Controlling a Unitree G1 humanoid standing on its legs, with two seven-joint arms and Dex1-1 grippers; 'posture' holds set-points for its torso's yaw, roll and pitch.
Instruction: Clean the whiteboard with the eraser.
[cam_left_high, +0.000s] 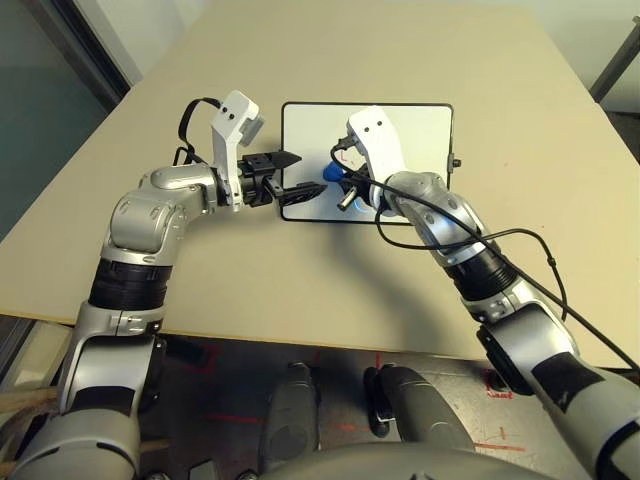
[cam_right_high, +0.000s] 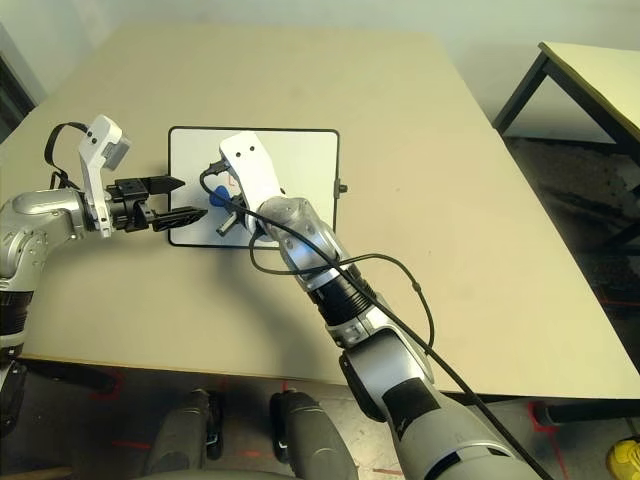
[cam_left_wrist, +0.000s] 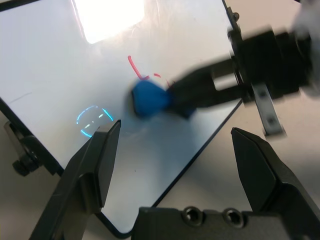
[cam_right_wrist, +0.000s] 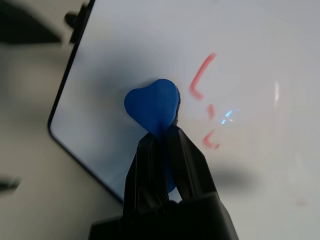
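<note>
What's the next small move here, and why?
Probably slide the blue eraser sideways across the red marks: the right gripper has it clamped over the whiteboard, and the strokes lie just beside it, not yet wiped. The open left gripper can likely wait.

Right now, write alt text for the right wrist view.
The right gripper pinches a blue heart-shaped eraser over a whiteboard with red marks beside it. The board's black-edged corner is also in view.
</note>
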